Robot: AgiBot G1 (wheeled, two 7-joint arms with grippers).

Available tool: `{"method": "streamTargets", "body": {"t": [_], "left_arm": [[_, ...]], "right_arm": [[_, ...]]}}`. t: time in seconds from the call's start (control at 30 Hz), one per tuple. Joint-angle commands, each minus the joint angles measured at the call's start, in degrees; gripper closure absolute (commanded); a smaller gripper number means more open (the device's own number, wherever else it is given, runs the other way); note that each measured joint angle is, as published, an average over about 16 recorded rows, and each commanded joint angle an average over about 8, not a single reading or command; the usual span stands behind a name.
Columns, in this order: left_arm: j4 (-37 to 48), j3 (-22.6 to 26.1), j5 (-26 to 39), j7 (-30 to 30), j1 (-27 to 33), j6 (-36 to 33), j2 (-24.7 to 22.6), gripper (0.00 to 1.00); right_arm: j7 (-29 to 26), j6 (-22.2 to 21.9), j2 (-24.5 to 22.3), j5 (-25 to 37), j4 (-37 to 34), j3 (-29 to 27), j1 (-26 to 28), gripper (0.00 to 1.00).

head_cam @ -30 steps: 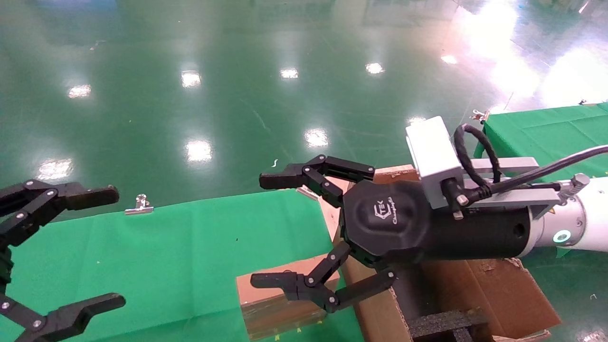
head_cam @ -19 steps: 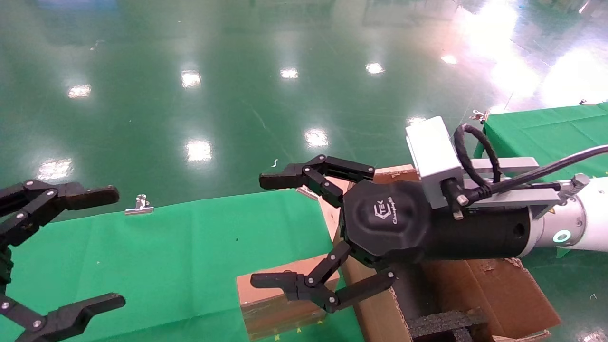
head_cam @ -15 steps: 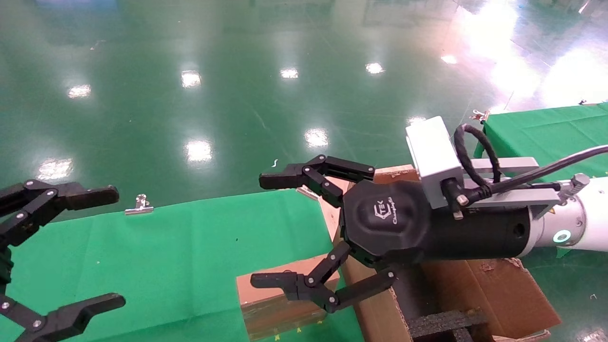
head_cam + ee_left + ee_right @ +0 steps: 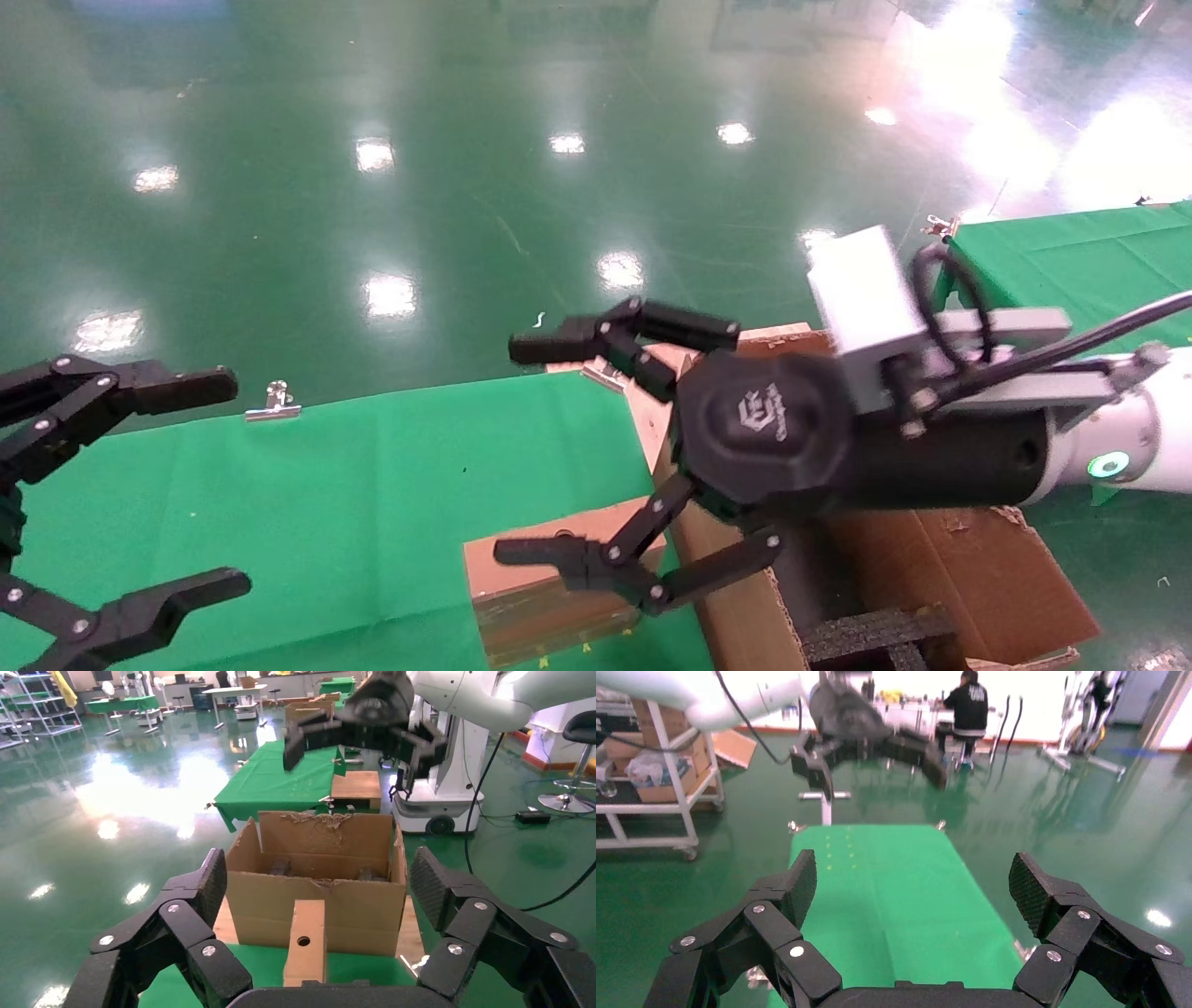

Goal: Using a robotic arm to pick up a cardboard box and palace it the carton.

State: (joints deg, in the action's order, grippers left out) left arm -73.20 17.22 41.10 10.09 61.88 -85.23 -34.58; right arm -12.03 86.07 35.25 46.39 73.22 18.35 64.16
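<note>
The small brown cardboard box lies on the green table near its front right corner. Its round hole shows in the left wrist view. The large torn carton with black foam stands just right of the table, and it also shows in the left wrist view. My right gripper, with a silver camera block, hovers open and empty above the box and the carton's left wall. The box is out of the right wrist view. My left gripper is open and empty at the table's far left.
A metal clip holds the cloth at the table's far edge. A second green table stands at the right. Glossy green floor lies beyond. In the left wrist view a white robot base stands behind the carton.
My right wrist has shifted and turned slightly, so the silver block sits a little further right. The fingers stay open. The left gripper and the box have not moved.
</note>
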Motion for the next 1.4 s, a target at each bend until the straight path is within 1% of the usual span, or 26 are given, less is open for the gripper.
{"method": "streamTargets", "body": {"t": [0.03,0.17,0.33,0.5,1.0,1.3,1.33,1.4], "left_arm": [[0.0,0.0,0.0,0.0,0.0,0.0,0.0,1.00],[0.0,0.0,0.0,0.0,0.0,0.0,0.0,1.00],[0.0,0.0,0.0,0.0,0.0,0.0,0.0,1.00],[0.0,0.0,0.0,0.0,0.0,0.0,0.0,1.00],[0.0,0.1,0.0,0.0,0.0,0.0,0.0,1.00],[0.0,0.1,-0.1,-0.1,0.0,0.0,0.0,1.00],[0.0,0.1,-0.1,-0.1,0.0,0.0,0.0,0.96],[0.0,0.1,-0.1,-0.1,0.0,0.0,0.0,0.71]], "right_arm": [[0.0,0.0,-0.1,0.5,-0.1,0.2,0.2,0.00],[-1.8,1.4,0.9,8.1,-0.8,3.9,5.0,0.00],[-3.7,3.4,3.5,18.2,-2.4,9.6,11.6,0.00],[-3.2,4.1,6.6,24.6,-5.4,14.9,15.7,0.00],[5.2,4.2,15.9,34.6,-17.2,28.0,23.2,0.00],[10.2,3.9,20.3,39.8,-21.2,34.3,27.5,0.00],[10.6,3.9,20.6,40.1,-21.6,34.8,27.7,0.00],[11.3,3.8,21.2,40.4,-22.3,35.6,28.1,0.01]]}}
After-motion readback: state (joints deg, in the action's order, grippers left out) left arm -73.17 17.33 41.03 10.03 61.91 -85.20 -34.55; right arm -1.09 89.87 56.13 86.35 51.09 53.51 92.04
